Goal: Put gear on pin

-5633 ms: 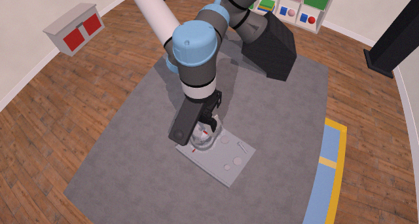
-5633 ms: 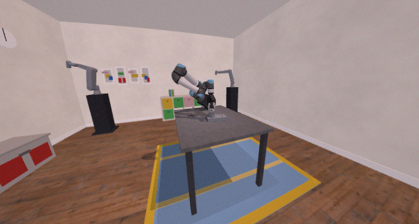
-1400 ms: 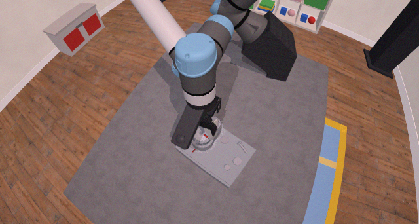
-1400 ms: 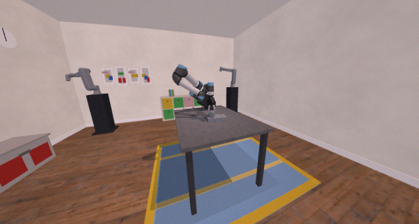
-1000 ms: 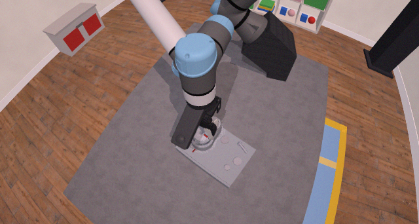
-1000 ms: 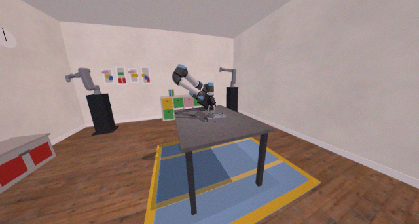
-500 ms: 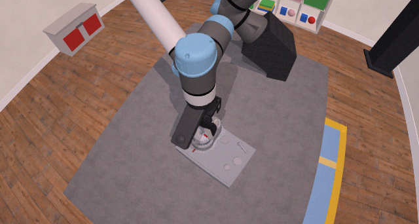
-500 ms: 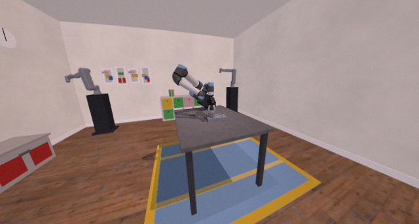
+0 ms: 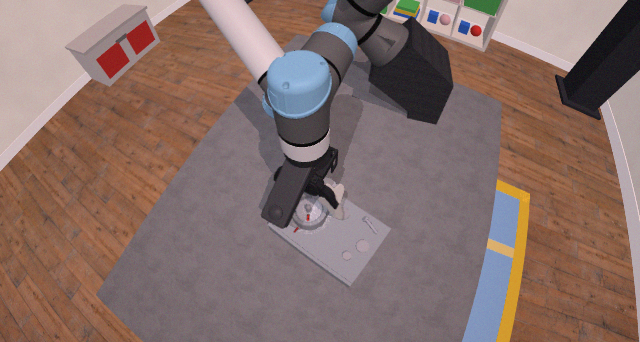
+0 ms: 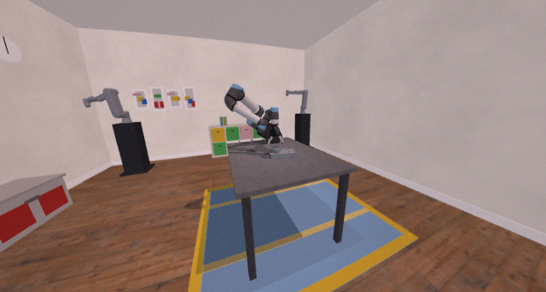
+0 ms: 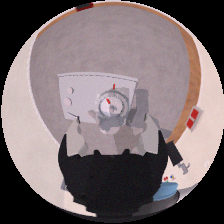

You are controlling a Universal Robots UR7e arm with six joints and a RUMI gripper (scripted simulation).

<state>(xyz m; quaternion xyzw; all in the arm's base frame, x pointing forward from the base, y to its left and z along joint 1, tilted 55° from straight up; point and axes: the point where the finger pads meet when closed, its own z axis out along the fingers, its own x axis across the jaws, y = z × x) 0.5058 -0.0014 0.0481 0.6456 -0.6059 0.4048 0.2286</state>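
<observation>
The pale gear lies arrow side up around the pin, inside the grey collar on the plate. Its red arrow points to one side of the red mark, turned toward the plate's disc side; the two are not in line. The gear looks level, but I cannot tell whether it is fully down. My gripper is open, with a wide-spread finger on each side above the gear, holding nothing. One finger is hidden behind the gripper body in the top view.
The light grey plate also bears two round discs and a small slim part away from the collar. The plate rests on the grey table.
</observation>
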